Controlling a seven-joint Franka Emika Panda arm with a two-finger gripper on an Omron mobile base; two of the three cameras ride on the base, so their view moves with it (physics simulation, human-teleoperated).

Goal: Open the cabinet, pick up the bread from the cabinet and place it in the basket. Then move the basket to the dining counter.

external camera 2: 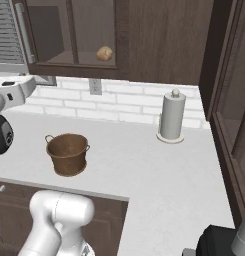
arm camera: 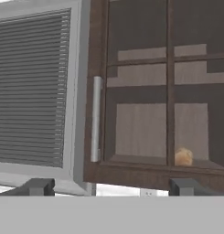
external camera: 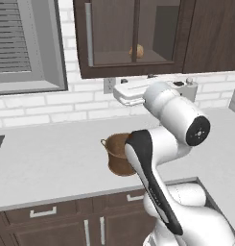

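a: item one, bread (external camera: 136, 51). location?

b: inside the cabinet (external camera: 133, 38), on its bottom shelf, behind the glass door, near the middle post between two panes. one round tan bun. not picked.

a: cabinet status?

b: shut. door flush with the frame in the hand view; bar handle (arm camera: 96, 119) runs upright along the door's left edge, untouched.

a: item two, basket (external camera 2: 67, 153)?

b: on the worktop (external camera 2: 159, 170), upright, below the cabinet and closer to the worktop's front edge than to the brick wall. nothing seen in it. two loop handles at the rim. not moved to any dining counter.

a: gripper (arm camera: 112, 186)?

b: jaws spread wide, nothing between them. the tips sit low in the hand view, pointed at the door's lower edge, the left one below and left of the handle. no contact with the handle by the look of it.

a: other stock?

b: paper towel roll (external camera 2: 172, 117) on its stand at the back of the worktop by the wall, well right of the basket. window blind (arm camera: 33, 91) left of the cabinet. drawers (external camera: 66, 211) under the worktop.

a: tally?

b: done: none of the steps, judging by how things lie. left: open the door, take the bread, drop it in the basket, carry the basket over. the step in hand looks like the approach to the handle.
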